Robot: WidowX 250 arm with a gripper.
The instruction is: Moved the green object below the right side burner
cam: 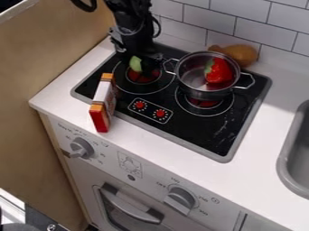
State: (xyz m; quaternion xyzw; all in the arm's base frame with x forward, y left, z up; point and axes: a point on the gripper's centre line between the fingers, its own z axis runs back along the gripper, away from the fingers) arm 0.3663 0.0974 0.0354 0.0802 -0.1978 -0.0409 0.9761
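Gripper (145,58) hangs over the left burner (143,76), right by the green object (136,63). Is it clamped on it or apart?

I can't tell from here, so I'd check that first. The green object sits at the gripper's lower end, over the red middle of that burner. If the hold isn't sure, centre on the thickest part and squeeze gently, as a rounded thing like that could roll or squirt out

And then straight across to the right burner (203,103)?

No, the pot (206,76) is on it, and its left handle (170,66) sticks out towards the gripper. Lift straight up first, then swing wide on the near side, high enough to clear the knobs (160,113) and well away from the box (103,103)

Where should it come down?

On the black stove top (202,135), just in front of the right burner's ring. Lower it until it touches, let go softly, then rise straight up so it doesn't roll
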